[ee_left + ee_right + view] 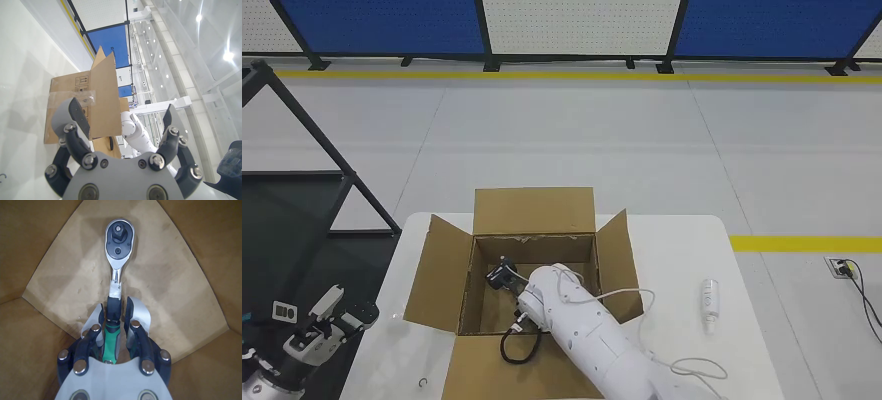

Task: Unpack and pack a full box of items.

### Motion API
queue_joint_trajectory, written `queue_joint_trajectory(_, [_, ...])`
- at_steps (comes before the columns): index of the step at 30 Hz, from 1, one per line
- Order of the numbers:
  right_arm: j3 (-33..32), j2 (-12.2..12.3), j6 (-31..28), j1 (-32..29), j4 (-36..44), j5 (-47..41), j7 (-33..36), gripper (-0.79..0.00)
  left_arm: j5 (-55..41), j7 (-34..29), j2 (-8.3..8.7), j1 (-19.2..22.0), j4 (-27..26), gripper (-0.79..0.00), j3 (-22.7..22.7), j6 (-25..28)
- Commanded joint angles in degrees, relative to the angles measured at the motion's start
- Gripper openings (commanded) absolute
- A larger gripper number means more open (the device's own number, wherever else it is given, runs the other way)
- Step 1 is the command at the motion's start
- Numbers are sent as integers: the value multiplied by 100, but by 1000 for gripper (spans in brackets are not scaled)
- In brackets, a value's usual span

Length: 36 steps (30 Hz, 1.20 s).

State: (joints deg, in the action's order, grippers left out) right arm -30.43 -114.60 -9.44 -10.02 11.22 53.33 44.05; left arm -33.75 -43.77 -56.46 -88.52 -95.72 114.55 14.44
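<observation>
Right gripper (116, 303) was deep in the box (170, 285), part open around the ratchet (119, 243) by the black neck of its handle. The green grip ran back between the fingers (130, 313) toward the palm.

The ratchet's long axis lay along the gripper's own line. Its head pointed past the fingertips along the box floor, drive square facing the wrist camera. The head lay on the card. Bare floor lay on every side of it, with the walls near but apart.

From above, this arm came in over the near flap, with the gripper toward the back left of the box. By my reckoning a straight pull or push along that axis would keep the ratchet off the walls. It already lay flat on the box floor.

Left gripper (122, 105) hung wide apart outside the box, by its side wall, so the right arm was much the nearer. A bottle (708, 300) lay on the table (672, 250), right of the box.
</observation>
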Motion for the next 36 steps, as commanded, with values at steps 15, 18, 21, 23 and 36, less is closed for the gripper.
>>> queue_joint_trajectory(15, [-89, 2, -183, -53, -137, -5, 113, -785, 0, 0, 0, 0, 0, 0, 0, 0])
queue_joint_trajectory(18, [-114, 6, -183, -39, -158, -15, 107, -785, 0, 0, 0, 0, 0, 0, 0, 0])
queue_joint_trajectory(21, [-141, 10, -170, -9, -157, -23, 53, -785, 0, 0, 0, 0, 0, 0, 0, 0])
queue_joint_trajectory(23, [-165, 13, -178, 13, -142, -38, -2, -785, 0, 0, 0, 0, 0, 0, 0, 0])
queue_joint_trajectory(36, [-350, 106, -538, 143, -68, -175, -249, -785, 0, 0, 0, 0, 0, 0, 0, 0])
